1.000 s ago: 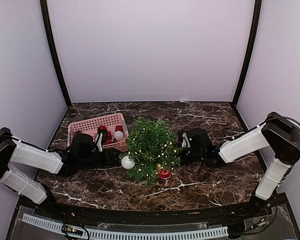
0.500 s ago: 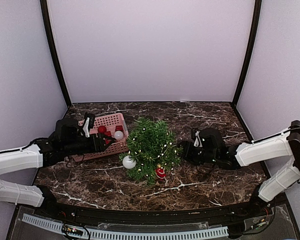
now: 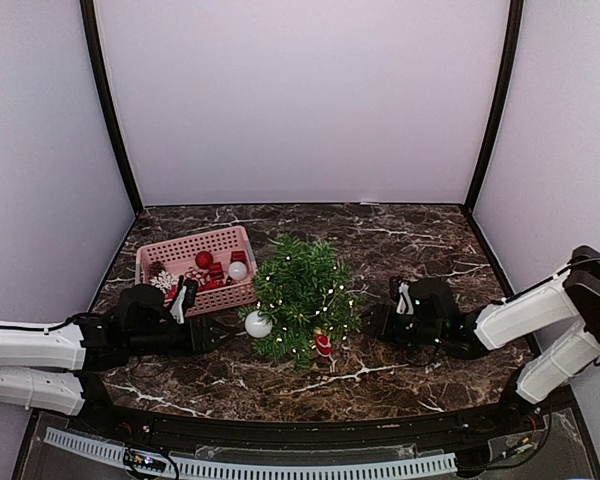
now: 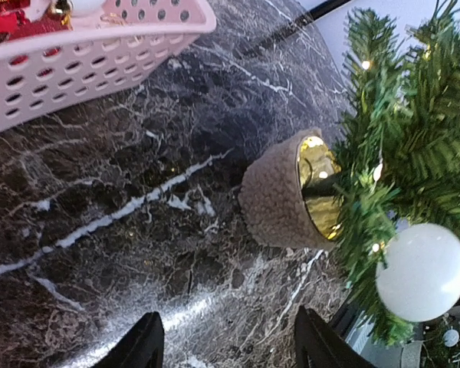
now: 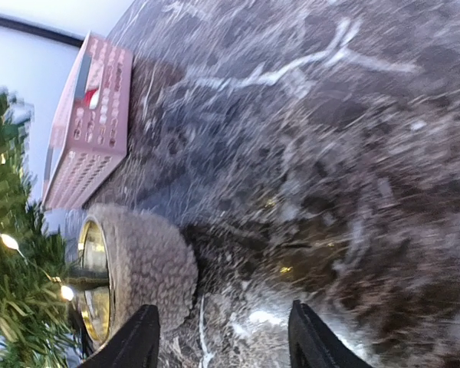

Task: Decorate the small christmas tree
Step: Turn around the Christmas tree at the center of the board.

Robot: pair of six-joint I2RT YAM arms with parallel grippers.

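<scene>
The small christmas tree (image 3: 302, 292) stands mid-table, lit with tiny lights, its tan pot (image 4: 280, 203) on the marble. A white ball (image 3: 258, 324) hangs on its left front and a red ornament (image 3: 324, 345) on its lower front. My left gripper (image 3: 212, 335) lies low to the left of the tree, open and empty; in the left wrist view the gripper (image 4: 226, 346) faces the pot and the white ball (image 4: 422, 272). My right gripper (image 3: 376, 322) sits low to the right of the tree, open and empty, with the pot (image 5: 142, 268) just off the left fingertip of the gripper (image 5: 222, 341).
A pink basket (image 3: 185, 242) stands behind and to the left of the tree and holds red ornaments, a white ball (image 3: 238, 270), a pinecone and a snowflake. Its wall (image 4: 100, 65) shows in the left wrist view. Black posts mark the back corners.
My left gripper came away from the basket to the left of the tree. My right gripper opened wider and backed off to the right. The red ornament stays on the tree.
</scene>
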